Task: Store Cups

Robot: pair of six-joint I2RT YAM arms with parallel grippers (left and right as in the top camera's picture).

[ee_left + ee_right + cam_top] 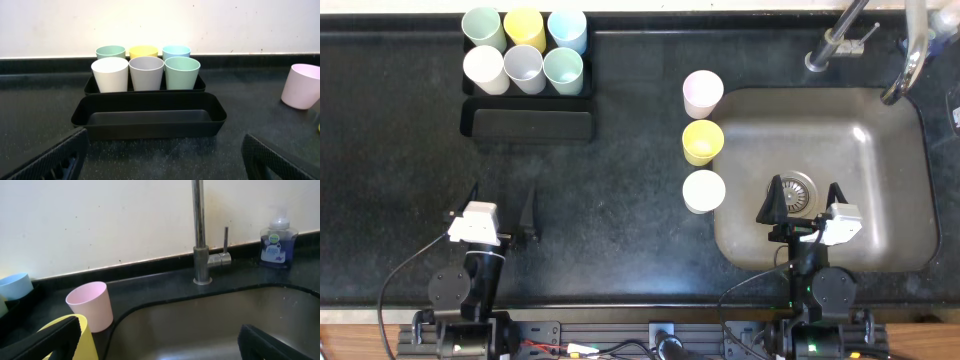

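Three loose cups stand in a row on the dark counter along the sink's left edge: pink [703, 93] [302, 86] [90, 305], yellow [702, 141] [80, 337] and white [703, 191]. At the back left a black tray [470, 88] holds several cups [146, 72]. An empty black tray [528, 125] [148, 117] lies just in front of it. My left gripper [500, 197] [162, 167] is open, raised near the front, facing the empty tray. Over the sink's front left part, my right gripper [805, 190] [160, 347] is open and holds nothing.
The steel sink [880, 130] [210, 320] fills the right side, with a drain [800, 190]. A tap [835, 40] [199, 230] rises behind it. A soap bottle [277, 242] stands at the back right. Bare counter [620, 220] lies between the trays and the sink.
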